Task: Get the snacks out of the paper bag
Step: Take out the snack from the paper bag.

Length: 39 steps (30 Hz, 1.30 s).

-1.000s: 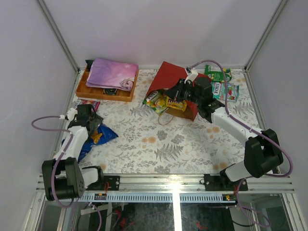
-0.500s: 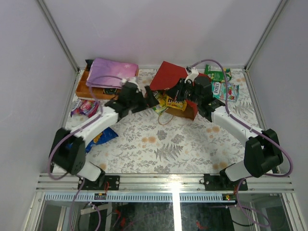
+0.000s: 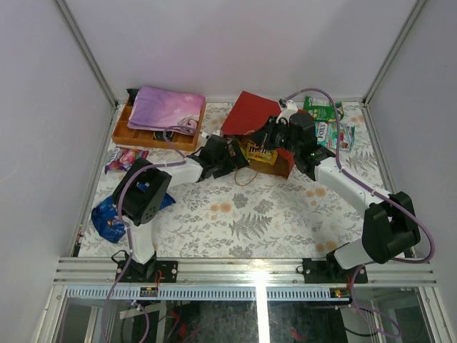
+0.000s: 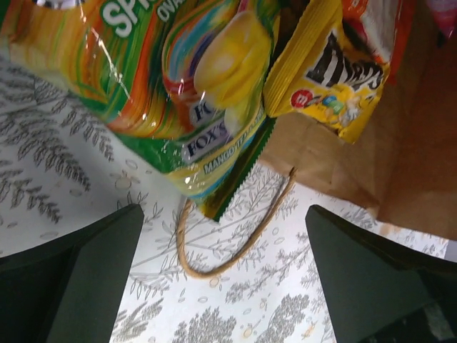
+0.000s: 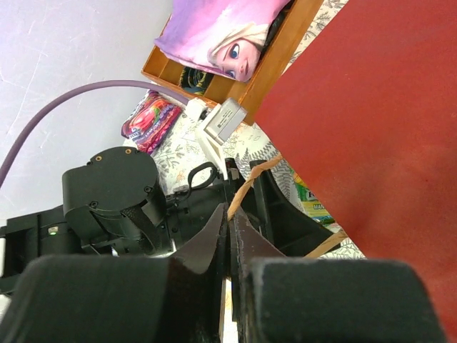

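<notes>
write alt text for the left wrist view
The open left gripper frames a green-and-orange Fox's candy packet and a yellow M&M's packet poking out of the paper bag. A cord handle loops on the floral table cover.

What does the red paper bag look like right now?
The red paper bag lies tipped on its side at the far middle of the table. It is red outside, brown paper inside, with thin tan cord handles. Snack packets poke from its mouth. The right pincer pinches one handle cord.
</notes>
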{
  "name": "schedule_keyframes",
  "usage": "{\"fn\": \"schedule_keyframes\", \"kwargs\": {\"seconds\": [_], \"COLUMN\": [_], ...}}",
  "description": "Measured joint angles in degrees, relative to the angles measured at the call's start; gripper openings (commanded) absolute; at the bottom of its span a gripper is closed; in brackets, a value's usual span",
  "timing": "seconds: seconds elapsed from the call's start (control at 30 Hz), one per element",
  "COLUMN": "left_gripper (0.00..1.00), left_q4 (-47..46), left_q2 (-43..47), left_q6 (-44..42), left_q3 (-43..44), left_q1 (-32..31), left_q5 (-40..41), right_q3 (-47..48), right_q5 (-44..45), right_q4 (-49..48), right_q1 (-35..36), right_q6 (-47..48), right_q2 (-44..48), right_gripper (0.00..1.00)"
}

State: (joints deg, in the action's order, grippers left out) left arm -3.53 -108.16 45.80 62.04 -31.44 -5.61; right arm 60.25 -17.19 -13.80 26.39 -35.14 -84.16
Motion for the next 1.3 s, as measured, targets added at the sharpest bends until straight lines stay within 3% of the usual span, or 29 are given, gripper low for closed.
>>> {"fn": "schedule_keyframes", "kwargs": {"seconds": [0.17,0.27,0.37,0.47,0.53,0.57,0.87,1.2,1.3], "left_gripper": [0.86,0.64,0.49,0.18,0.02,0.0,0.0,0.0,0.0], "left_q4": [-7.3,-11.39,-14.53,-17.79,-18.32,-18.53,-18.05,-12.28,-10.36], "left_q2": [-2.6,-4.0,-4.59,-4.35,-3.61,-3.06,7.48,26.86,32.61], "left_q6": [2.54,4.39,6.32,7.96,8.52,8.52,6.19,3.3,4.98], "left_q3": [-0.02,-0.33,-1.84,-4.9,-6.78,-7.52,-13.42,-26.1,-30.05], "left_q1": [0.11,0.55,1.36,2.01,2.27,2.32,2.62,2.91,5.64], "left_q5": [3.06,4.11,4.57,5.57,6.32,6.58,8.07,10.71,11.1], "right_q3": [0.0,0.0,0.0,0.0,0.0,-0.02,-0.11,-0.13,-0.13], "right_q5": [0.09,0.09,0.22,0.5,0.74,0.81,0.83,0.59,-0.07], "right_q4": [0.26,0.28,0.33,0.48,0.72,0.74,0.68,0.17,-0.83], "right_q1": [0.0,-0.02,-0.04,-0.11,-0.15,-0.17,-0.22,-0.22,-0.22], "right_q6": [0.0,0.0,0.13,0.44,0.63,0.66,0.63,0.22,-0.74], "right_q2": [0.0,0.0,0.0,0.0,0.0,0.0,0.0,0.0,-0.09], "right_gripper": [0.0,0.0,0.0,0.0,0.0,0.0,0.0,0.0,0.0]}}
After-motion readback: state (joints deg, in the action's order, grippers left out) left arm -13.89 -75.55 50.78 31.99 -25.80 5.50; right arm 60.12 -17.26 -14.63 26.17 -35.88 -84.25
